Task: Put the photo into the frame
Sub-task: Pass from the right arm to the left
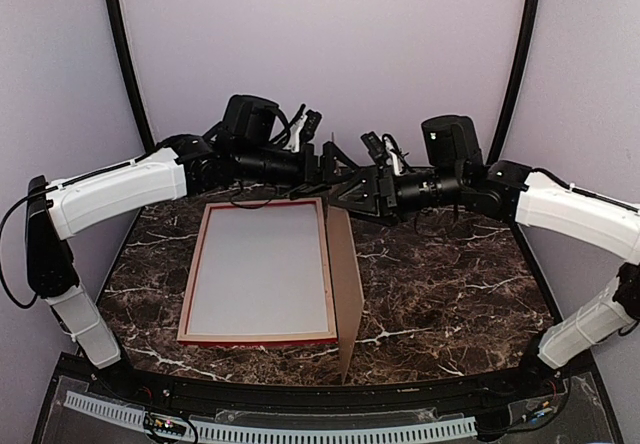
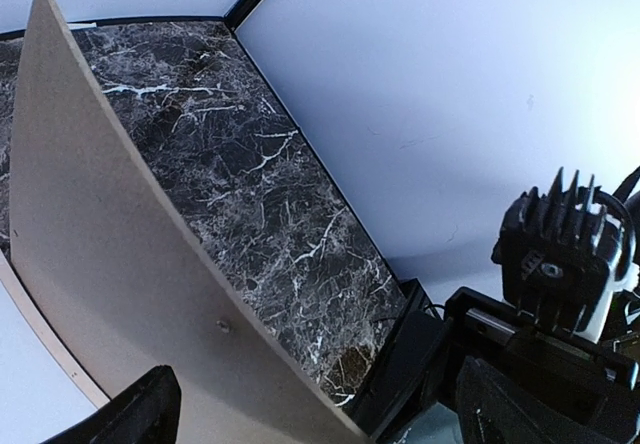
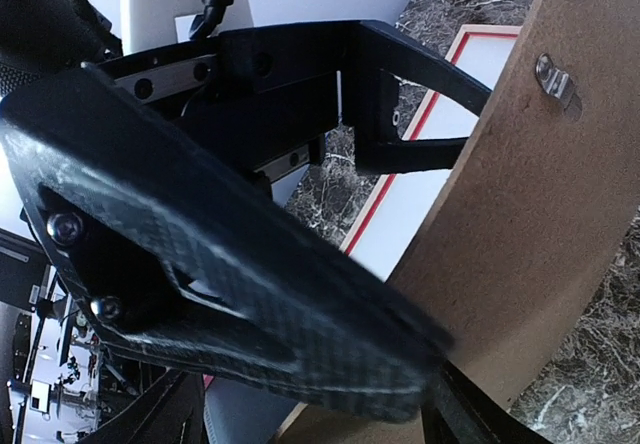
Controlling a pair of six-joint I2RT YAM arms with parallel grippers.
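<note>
The frame [image 1: 200, 264] lies back side up on the table, with pale wood rails and a red edge that also shows in the right wrist view [image 3: 376, 206]. A plain pale sheet [image 1: 262, 264] fills it. The photo's foliage print is not visible anywhere. The brown backing board [image 1: 345, 284] stands on edge along the frame's right rail. My left gripper [image 1: 325, 169] is open at the board's far top end, and its fingers [image 3: 250, 294] stand apart with the board between them. My right gripper [image 1: 348, 192] is open there too. The board's corner sits between its jaws.
The frame and board rest on a dark marble table [image 1: 450, 284] with a black raised border and pale walls close behind. A small metal clip [image 3: 555, 82] sits on the board. The right arm's wrist [image 2: 565, 254] is close beside my left gripper.
</note>
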